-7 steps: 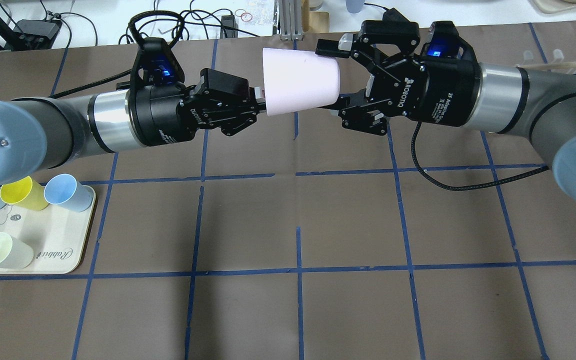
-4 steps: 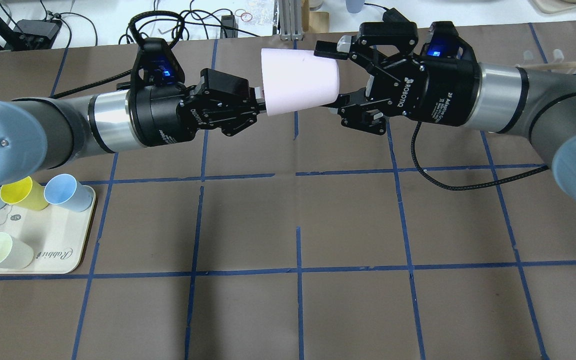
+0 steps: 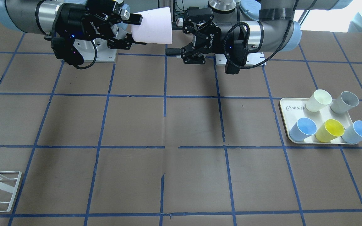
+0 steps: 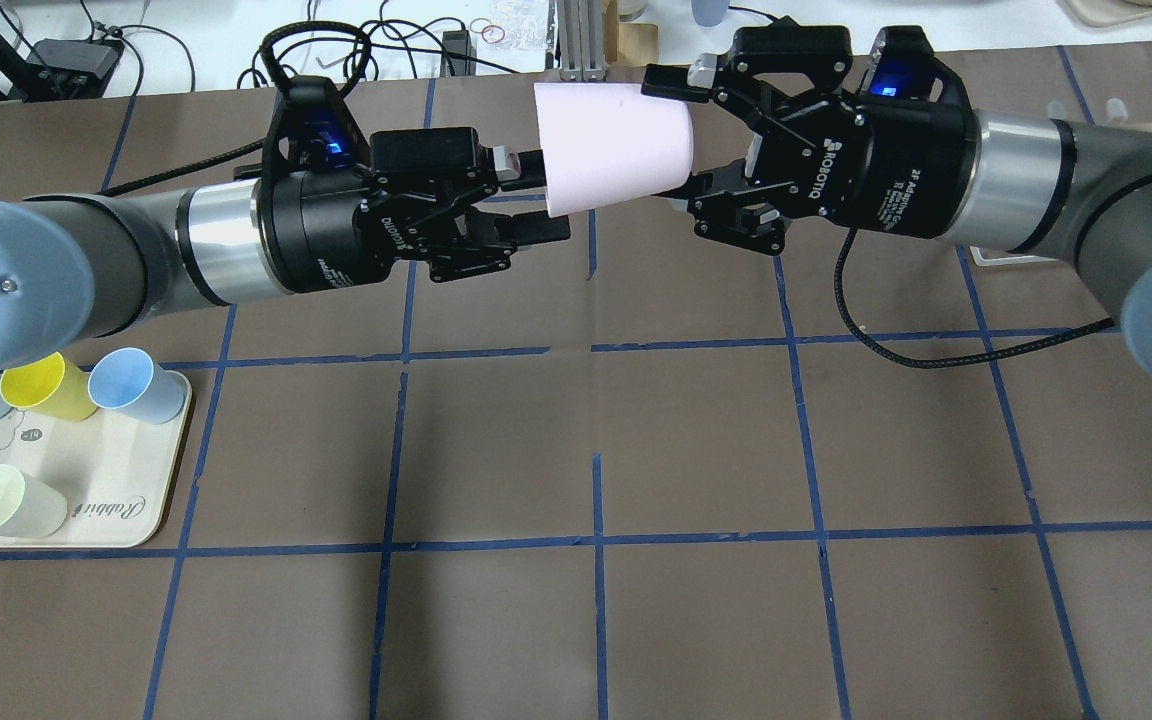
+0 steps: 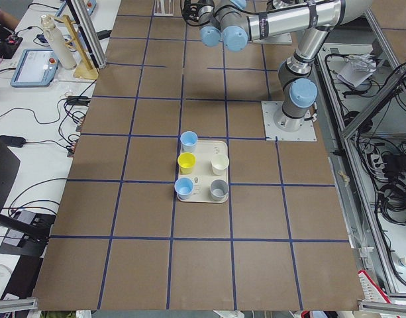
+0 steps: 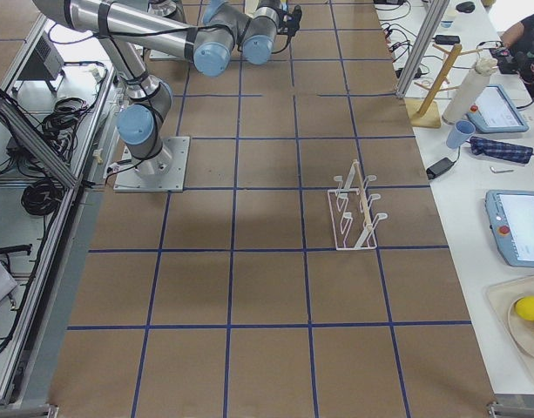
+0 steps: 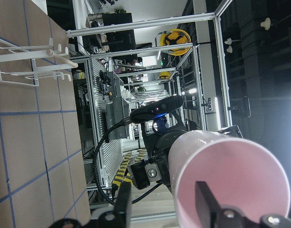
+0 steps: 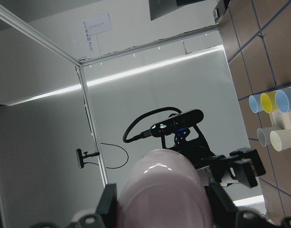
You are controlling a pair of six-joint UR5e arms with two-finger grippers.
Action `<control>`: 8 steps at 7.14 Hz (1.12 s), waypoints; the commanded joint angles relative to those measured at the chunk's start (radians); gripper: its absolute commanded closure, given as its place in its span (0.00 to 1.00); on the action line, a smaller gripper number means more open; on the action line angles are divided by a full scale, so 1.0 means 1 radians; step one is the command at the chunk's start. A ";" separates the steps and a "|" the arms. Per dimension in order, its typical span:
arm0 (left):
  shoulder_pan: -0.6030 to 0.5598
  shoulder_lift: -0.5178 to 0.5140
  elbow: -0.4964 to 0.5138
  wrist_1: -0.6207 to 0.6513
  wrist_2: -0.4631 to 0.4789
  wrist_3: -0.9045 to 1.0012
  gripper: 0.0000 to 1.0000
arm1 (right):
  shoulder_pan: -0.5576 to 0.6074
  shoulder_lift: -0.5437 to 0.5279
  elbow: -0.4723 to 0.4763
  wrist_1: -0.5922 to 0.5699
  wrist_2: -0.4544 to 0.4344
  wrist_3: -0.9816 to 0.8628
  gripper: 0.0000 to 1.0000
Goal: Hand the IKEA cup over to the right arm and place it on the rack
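The pale pink IKEA cup (image 4: 611, 150) lies on its side in the air between the two arms, high above the table's far middle. My right gripper (image 4: 683, 132) is shut on its narrow base end, one finger above and one below. My left gripper (image 4: 544, 197) is open at the cup's wide mouth, its fingers apart on either side of the rim. In the front-facing view the cup (image 3: 153, 26) sits between the right gripper (image 3: 130, 30) and the left gripper (image 3: 175, 36). The white wire rack (image 6: 354, 210) stands on the table's right side.
A cream tray marked "Rabbit" (image 4: 126, 505) at the front left holds several cups: blue, yellow, cream and grey. A black cable (image 4: 896, 340) hangs under the right arm. Cables and gear lie on the white bench beyond the table's far edge.
My left gripper has opened and let go of the cup's rim. My right gripper has shut on the cup's base end and shifted it slightly right and away.
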 commanded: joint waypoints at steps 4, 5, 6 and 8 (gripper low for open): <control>0.031 -0.004 0.066 0.322 0.360 -0.460 0.00 | -0.171 -0.001 -0.032 0.001 -0.163 0.035 0.76; 0.031 -0.014 0.065 0.433 0.477 -0.564 0.00 | -0.194 -0.001 -0.093 -0.002 -0.369 0.077 0.77; 0.031 -0.028 0.068 0.511 0.582 -0.630 0.00 | -0.214 -0.001 -0.154 -0.002 -0.536 0.086 0.77; 0.025 -0.054 0.076 0.663 0.873 -0.726 0.00 | -0.229 -0.003 -0.233 -0.018 -0.840 0.069 0.82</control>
